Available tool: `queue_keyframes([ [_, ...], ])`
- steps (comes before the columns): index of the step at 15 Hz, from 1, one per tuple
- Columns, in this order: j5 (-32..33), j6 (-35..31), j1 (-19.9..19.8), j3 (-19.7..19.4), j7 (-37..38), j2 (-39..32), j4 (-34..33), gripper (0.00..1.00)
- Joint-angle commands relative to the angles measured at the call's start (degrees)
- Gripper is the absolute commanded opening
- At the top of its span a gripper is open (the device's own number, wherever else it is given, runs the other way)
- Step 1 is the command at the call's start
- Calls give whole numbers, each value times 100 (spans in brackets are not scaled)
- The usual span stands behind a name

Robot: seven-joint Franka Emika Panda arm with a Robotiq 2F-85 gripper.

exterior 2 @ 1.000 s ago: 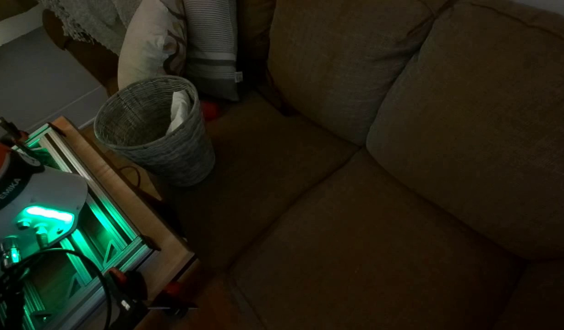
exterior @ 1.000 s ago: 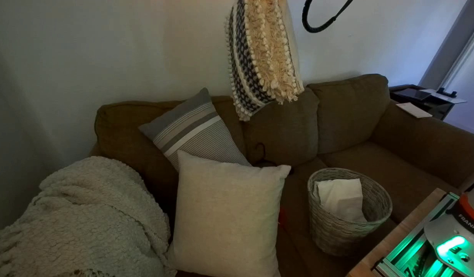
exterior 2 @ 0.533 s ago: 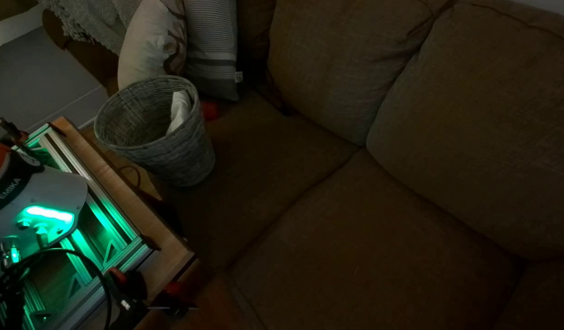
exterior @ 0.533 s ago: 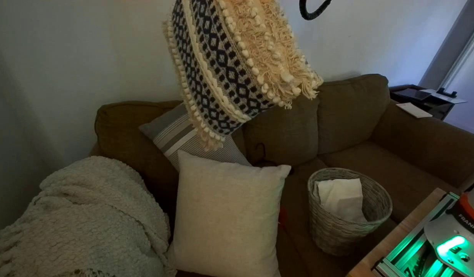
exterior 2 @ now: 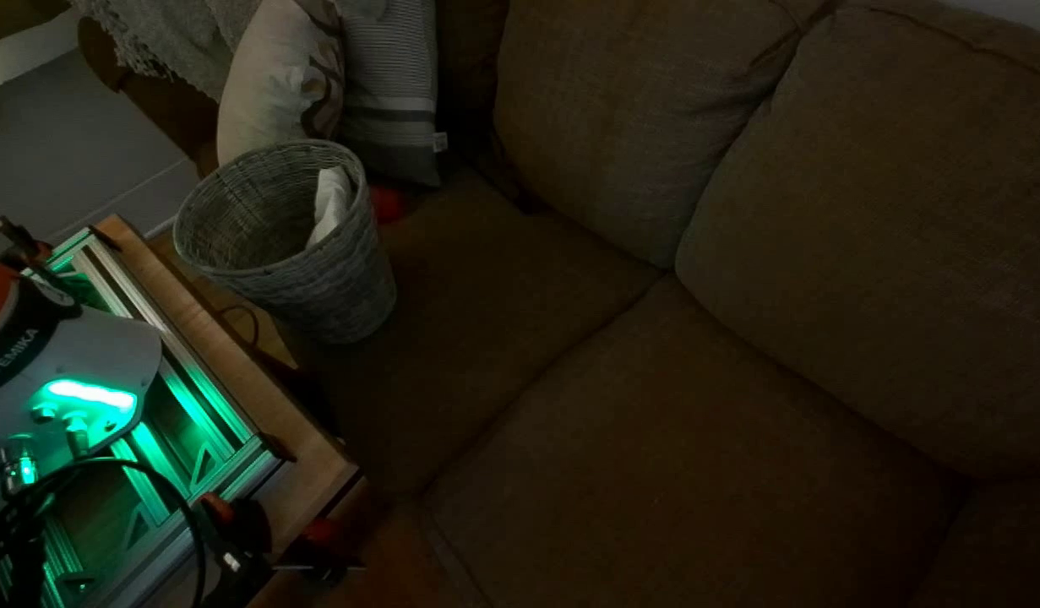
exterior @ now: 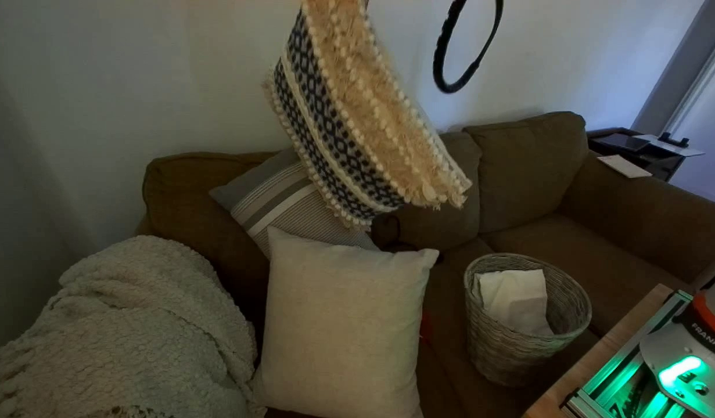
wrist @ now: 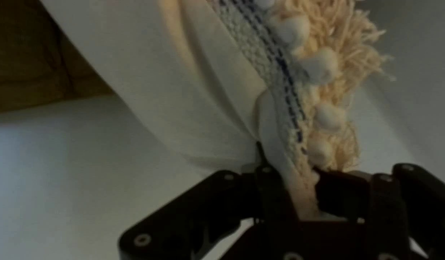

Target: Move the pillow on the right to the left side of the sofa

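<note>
In wrist view, we see the black two-finger gripper (wrist: 300, 177) pinching the squarish cream & navy fringed fabric pillow (wrist: 240, 79). In an ext. view, this pillow hangs tilted before the wide brown fabric sofa (exterior: 531, 174), partly hiding the grey white-striped fabric pillow (exterior: 281, 200).

Brown sofa (exterior: 525, 168) with pale blanket (exterior: 142, 325), cream pillow (exterior: 342, 325), striped grey pillow (exterior: 276, 200) and wicker basket (exterior: 502, 357) on it
</note>
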State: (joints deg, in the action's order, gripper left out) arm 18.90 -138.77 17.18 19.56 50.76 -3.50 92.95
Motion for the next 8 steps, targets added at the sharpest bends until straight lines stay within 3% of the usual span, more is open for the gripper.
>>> queue_keyframes([
  [1, -112, -148, 371, -41, 43, -892, -598, 2],
  [6, 71, 89, 953, -615, 526, -1965, -2072, 2],
  [7, -54, 324, 1014, -698, 559, -2140, -2330, 35],
  [8, -137, 548, 1067, -783, 572, -2338, -2600, 36],
])
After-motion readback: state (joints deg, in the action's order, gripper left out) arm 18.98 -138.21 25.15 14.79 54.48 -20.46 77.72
